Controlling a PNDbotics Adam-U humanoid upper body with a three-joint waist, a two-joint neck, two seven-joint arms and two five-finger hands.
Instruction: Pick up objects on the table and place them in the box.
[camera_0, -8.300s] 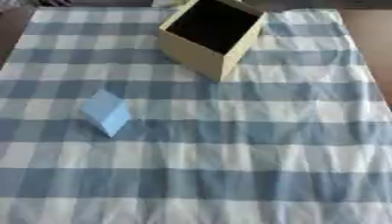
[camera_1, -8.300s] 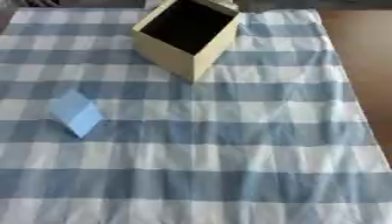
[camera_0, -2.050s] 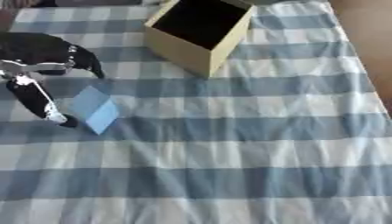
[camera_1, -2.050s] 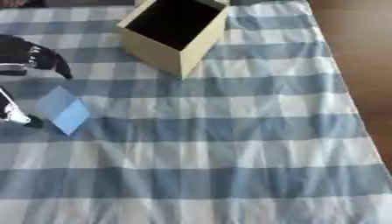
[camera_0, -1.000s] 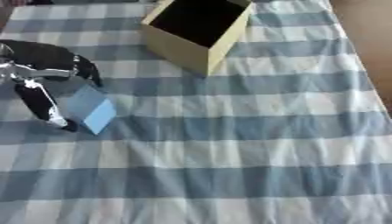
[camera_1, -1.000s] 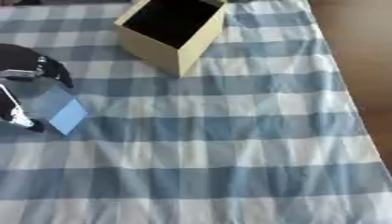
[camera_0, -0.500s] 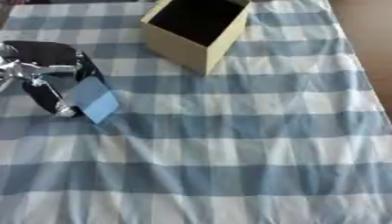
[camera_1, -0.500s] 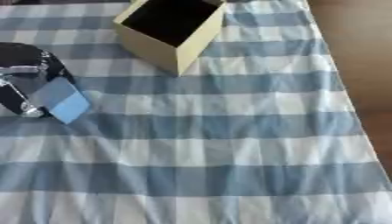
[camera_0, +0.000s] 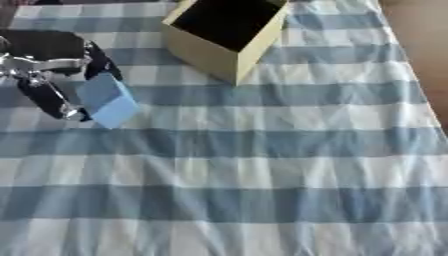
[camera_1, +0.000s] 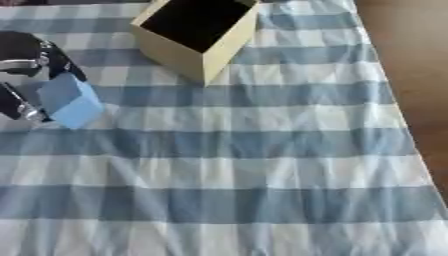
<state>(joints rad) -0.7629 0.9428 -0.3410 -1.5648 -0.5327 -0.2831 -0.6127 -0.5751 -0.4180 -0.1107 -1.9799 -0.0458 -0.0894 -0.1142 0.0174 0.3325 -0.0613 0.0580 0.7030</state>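
Blue block (camera_0: 107, 99) sits at the left edge of the frame, mid-upper height, inside the left robot hand (camera_0: 48, 60). Left eye view: robot hand enters from the upper left, dark fingers (camera_0: 98, 56) curled over the block's top-left side, a lower digit (camera_0: 54, 100) coming up along its left face. Reads as closed around the block. Can't tell whether the block's lower corner is touching the checked cloth (camera_0: 262, 165) or just clear of it. Block's long axis is tilted, running from upper left down to lower right.

Key relation: cream box (camera_0: 229, 36) lies up and to the right of the held block, at top centre of the frame, well apart from it. Opening is dark and faces up, tipped towards the camera; nearest box corner points down at the cloth. My read is the next move is lift, then carry right and up-frame over the near rim before release. The rim corner is the thing to clear.

Right eye view: same layout shifted left. Left robot hand (camera_1: 31, 55) is partly cut by the left frame edge, block (camera_1: 68, 102) still fully visible beside it, box (camera_1: 197, 35) at upper centre-left. Bare wooden desk (camera_1: 411, 65) shows as a strip down the right side beyond the cloth.

Right robot hand shows in neither view, so the left is the only one placed to do this.
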